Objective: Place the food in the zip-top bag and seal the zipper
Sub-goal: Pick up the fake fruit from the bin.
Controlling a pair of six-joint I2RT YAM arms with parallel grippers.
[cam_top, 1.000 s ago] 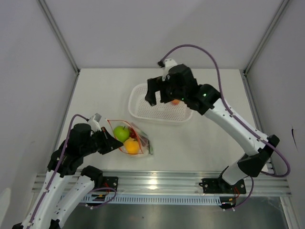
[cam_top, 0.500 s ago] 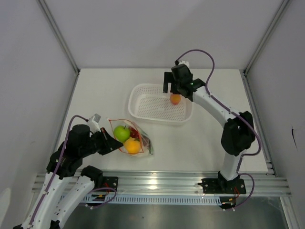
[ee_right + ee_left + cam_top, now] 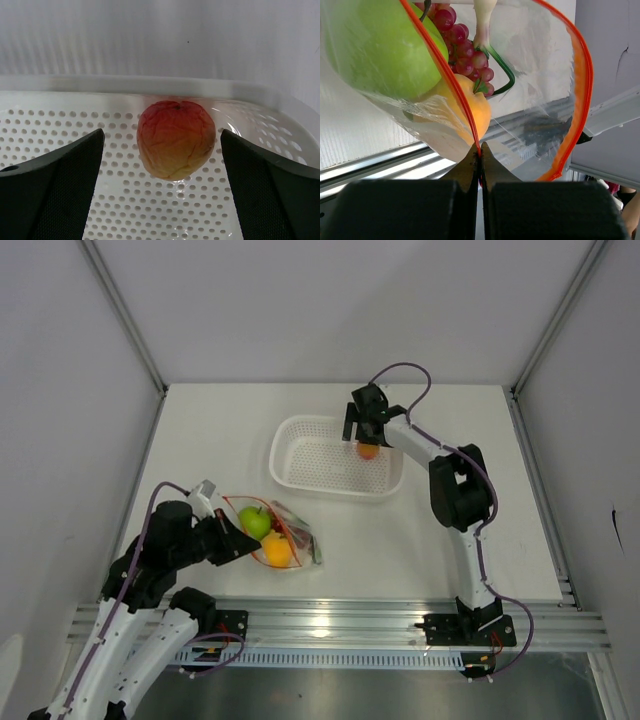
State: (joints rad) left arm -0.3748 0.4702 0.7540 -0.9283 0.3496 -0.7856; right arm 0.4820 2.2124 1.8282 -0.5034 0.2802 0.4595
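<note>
The zip-top bag [image 3: 278,536] lies at the near left with its mouth gaping. My left gripper [image 3: 229,541] is shut on the zipper [image 3: 445,75], the red-orange strip pinched between its fingertips [image 3: 480,148]. Inside the bag are a green apple [image 3: 375,50], dark red grapes [image 3: 465,50], an orange fruit [image 3: 476,107] and a green-and-white stalk [image 3: 502,70]. A peach [image 3: 175,137] sits in the white perforated basket [image 3: 300,476] against its far wall. My right gripper [image 3: 161,135] is open, its fingers [image 3: 55,185] on either side of the peach and apart from it.
The basket holds only the peach [image 3: 368,450] as far as I can see. The right arm reaches from the near right over to the basket's far side [image 3: 368,430]. An aluminium rail [image 3: 330,625] runs along the near table edge, just below the bag.
The right gripper has dropped from high above the basket down to its far side, around the peach. The left gripper keeps its pinch on the bag, which shifted slightly.
</note>
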